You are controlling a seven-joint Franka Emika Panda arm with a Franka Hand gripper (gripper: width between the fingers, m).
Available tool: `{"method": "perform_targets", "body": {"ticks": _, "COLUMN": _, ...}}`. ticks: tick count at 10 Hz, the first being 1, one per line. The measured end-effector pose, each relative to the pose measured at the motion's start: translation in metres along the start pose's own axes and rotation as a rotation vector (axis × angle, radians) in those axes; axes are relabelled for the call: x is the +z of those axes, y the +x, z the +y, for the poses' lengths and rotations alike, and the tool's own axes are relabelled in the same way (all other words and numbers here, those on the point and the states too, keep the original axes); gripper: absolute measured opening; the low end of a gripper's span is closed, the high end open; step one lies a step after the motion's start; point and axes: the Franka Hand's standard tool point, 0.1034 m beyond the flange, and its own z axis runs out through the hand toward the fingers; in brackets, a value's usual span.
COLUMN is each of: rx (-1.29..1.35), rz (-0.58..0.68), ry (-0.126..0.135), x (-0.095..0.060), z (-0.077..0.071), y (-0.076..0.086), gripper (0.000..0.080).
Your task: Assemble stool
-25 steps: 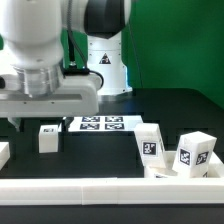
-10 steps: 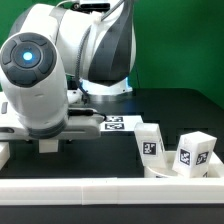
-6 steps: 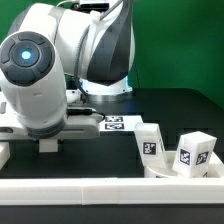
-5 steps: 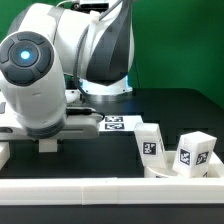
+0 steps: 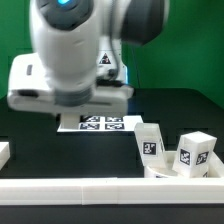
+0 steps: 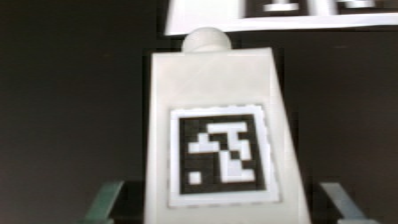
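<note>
My gripper (image 6: 224, 205) is shut on a white block leg (image 6: 214, 110) with a black-and-white tag; its fingers (image 6: 114, 200) stand at either side of the leg's lower part. In the exterior view the arm is blurred and the hand (image 5: 72, 100) hangs above the table at the exterior view's left; the held leg shows just below it. Two more tagged legs (image 5: 150, 140) (image 5: 194, 151) stand at the exterior view's right. The round seat shows under them.
The marker board (image 5: 100, 123) lies on the black table behind the hand, and also shows in the wrist view (image 6: 267, 10). A long white rail (image 5: 100, 190) runs along the front. A small white piece (image 5: 4, 152) sits at the left edge.
The arm has moved sideways from its low pose over the leg at the left. That leg is gone from the table and now sits between my fingers.
</note>
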Motion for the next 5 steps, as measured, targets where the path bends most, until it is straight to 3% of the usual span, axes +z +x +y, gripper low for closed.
{"method": "perform_targets", "body": {"ticks": 3, "rx": 0.126, "rz": 0.036, "ry": -0.033, "x": -0.041, "z": -0.047, "y": -0.004, "gripper": 0.0337}}
{"method": "perform_targets", "body": {"ticks": 5, "rx": 0.104, "rz": 0.062, "ry": -0.034, "x": -0.039, "z": -0.043, "y": 0.002, "gripper": 0.0337}}
